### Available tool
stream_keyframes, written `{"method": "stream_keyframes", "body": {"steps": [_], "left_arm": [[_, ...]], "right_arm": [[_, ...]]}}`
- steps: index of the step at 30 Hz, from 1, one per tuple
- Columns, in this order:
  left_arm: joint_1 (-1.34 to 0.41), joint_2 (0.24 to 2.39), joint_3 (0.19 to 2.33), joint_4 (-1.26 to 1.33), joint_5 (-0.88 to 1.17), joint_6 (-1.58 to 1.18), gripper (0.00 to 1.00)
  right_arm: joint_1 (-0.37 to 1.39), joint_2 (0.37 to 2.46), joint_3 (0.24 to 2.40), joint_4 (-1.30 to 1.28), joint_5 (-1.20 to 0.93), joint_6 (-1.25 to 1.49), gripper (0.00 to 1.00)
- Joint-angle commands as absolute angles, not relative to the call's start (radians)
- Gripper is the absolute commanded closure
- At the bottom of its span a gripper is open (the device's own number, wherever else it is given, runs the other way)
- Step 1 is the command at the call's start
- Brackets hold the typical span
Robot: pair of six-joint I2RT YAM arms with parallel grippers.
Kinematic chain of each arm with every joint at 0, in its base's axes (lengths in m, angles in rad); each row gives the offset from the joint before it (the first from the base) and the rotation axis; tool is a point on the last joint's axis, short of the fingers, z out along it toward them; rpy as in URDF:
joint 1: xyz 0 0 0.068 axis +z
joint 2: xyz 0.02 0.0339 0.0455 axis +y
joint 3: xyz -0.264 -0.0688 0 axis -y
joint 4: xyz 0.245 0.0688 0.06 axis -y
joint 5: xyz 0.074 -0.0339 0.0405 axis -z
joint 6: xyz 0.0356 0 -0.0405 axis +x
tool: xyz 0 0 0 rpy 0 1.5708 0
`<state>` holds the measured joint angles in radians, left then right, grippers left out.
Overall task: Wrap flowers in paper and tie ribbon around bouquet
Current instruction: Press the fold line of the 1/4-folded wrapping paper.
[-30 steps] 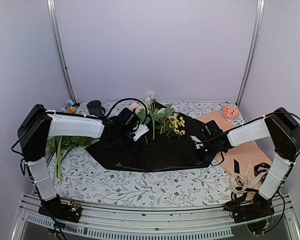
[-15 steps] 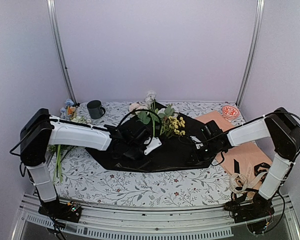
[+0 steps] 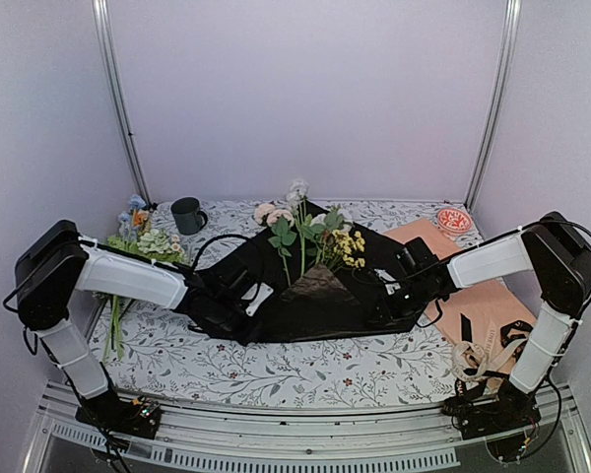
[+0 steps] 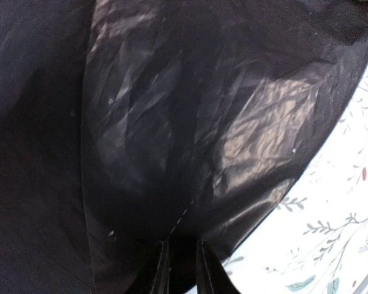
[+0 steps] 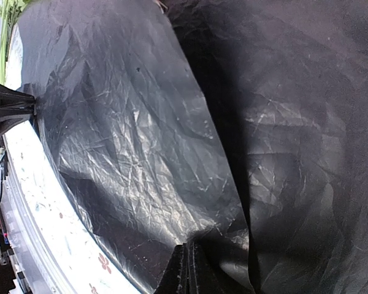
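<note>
At the far left a loose green bunch [image 3: 128,281] lies on the patterned surface [image 3: 305,370] behind the left arm. The left jaws sit low at the left near edge of the paper [image 3: 315,301], nearly together and pinching a fold of it. The thin black sheet lies mid-surface, with the flowers [image 3: 294,232] on it, their blooms toward the back wall and the lower stems under a raised flap. The sheet looks light, crinkly and slick. It will likely hold creases but slip or tear if tugged, so it is best held at an edge or corner with both sides moved together. The stems look springy and may roll. The right jaws are pressed together on the paper's right near edge. The floppy ribbon [image 3: 478,360] lies far right on the peach sheet [image 3: 483,310].
</note>
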<state>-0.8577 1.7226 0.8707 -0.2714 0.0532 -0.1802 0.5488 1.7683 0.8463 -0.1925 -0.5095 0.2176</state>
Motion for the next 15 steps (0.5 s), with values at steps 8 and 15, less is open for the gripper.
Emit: {"method": "stream_keyframes", "body": {"steps": [8, 15], "left_arm": [[-0.724, 1.629, 0.623, -0.448, 0.023, -0.489, 0.78], [-0.653, 1.490, 0.586, -0.481, -0.042, -0.601, 0.77]], "right_arm": [[0.547, 1.769, 0.844, -0.293, -0.463, 0.184, 0.99], [0.547, 1.756, 0.844, -0.304, -0.437, 0.180, 0.99]]}}
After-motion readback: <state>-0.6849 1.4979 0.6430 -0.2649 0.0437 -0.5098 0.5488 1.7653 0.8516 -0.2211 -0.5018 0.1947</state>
